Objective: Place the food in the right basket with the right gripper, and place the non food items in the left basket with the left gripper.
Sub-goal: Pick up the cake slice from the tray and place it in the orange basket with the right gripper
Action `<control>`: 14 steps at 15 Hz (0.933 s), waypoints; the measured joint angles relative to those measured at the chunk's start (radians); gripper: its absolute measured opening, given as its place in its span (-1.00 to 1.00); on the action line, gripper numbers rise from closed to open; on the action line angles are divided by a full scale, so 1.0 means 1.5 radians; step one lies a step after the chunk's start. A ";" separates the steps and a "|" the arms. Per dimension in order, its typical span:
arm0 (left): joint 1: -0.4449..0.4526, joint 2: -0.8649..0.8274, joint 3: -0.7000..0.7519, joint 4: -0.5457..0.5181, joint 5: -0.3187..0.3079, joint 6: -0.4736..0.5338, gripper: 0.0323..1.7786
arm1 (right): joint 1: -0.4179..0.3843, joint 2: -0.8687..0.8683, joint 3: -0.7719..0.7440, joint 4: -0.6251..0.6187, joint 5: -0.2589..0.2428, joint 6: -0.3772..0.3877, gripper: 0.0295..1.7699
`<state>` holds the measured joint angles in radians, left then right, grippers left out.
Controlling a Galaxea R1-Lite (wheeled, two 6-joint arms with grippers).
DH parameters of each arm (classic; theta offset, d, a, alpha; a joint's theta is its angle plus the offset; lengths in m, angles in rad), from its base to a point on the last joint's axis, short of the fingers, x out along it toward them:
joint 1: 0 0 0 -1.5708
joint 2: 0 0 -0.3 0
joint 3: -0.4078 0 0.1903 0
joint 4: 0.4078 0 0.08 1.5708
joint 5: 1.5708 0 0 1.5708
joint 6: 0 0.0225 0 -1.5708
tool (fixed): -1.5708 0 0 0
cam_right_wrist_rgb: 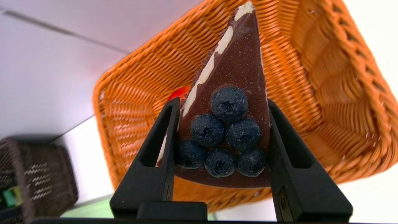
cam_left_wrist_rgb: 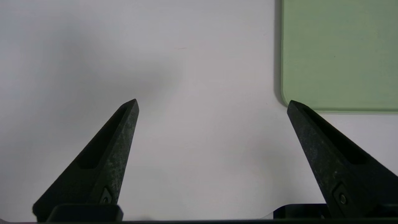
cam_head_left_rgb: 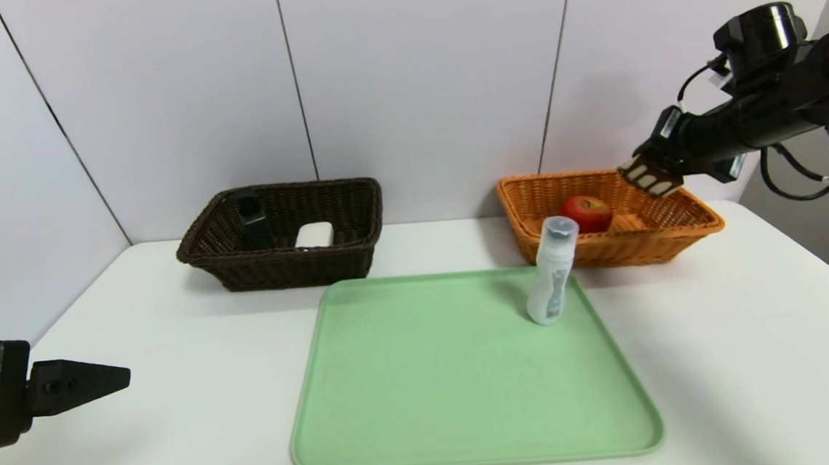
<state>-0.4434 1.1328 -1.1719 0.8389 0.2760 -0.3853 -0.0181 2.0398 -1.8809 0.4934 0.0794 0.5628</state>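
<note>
Between the right gripper's (cam_right_wrist_rgb: 221, 104) fingers (cam_right_wrist_rgb: 155, 155) sits the cake slice (cam_right_wrist_rgb: 230, 102), clamped on both sides, blueberries near the grip and tip pointing away. It hangs over the orange basket (cam_head_left_rgb: 678, 239), above the right part of its back rim. The apple (cam_head_left_rgb: 586, 213) lies inside that basket. On the green tray (cam_head_left_rgb: 469, 382) the white tube bottle (cam_head_left_rgb: 552, 270) stands upright near the far right corner. Far left, the left gripper (cam_left_wrist_rgb: 211, 104) hovers over the table (cam_head_left_rgb: 759, 354) with fingers spread wide, holding nothing. The dark basket (cam_head_left_rgb: 285, 267) holds the pump bottle (cam_head_left_rgb: 253, 218) and soap (cam_head_left_rgb: 314, 234).

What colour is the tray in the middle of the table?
The tray is a plain pale green with no pattern, seen best in the head view.
</note>
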 joint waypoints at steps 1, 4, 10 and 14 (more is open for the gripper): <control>0.000 0.002 0.001 0.000 0.000 0.000 0.90 | -0.002 0.011 0.000 -0.006 0.000 0.000 -0.09; 0.000 0.006 0.008 -0.012 0.000 0.000 0.90 | -0.008 0.038 -0.003 -0.028 -0.005 0.001 -0.09; 0.000 0.011 0.019 -0.024 -0.001 0.001 0.90 | -0.010 0.068 -0.006 -0.029 -0.036 -0.028 0.08; 0.000 0.013 0.019 -0.026 -0.001 0.001 0.90 | -0.009 0.072 -0.009 -0.028 -0.040 -0.029 0.43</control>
<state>-0.4434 1.1530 -1.1430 0.8000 0.2740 -0.3834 -0.0313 2.1474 -1.8945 0.4521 0.0200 0.5200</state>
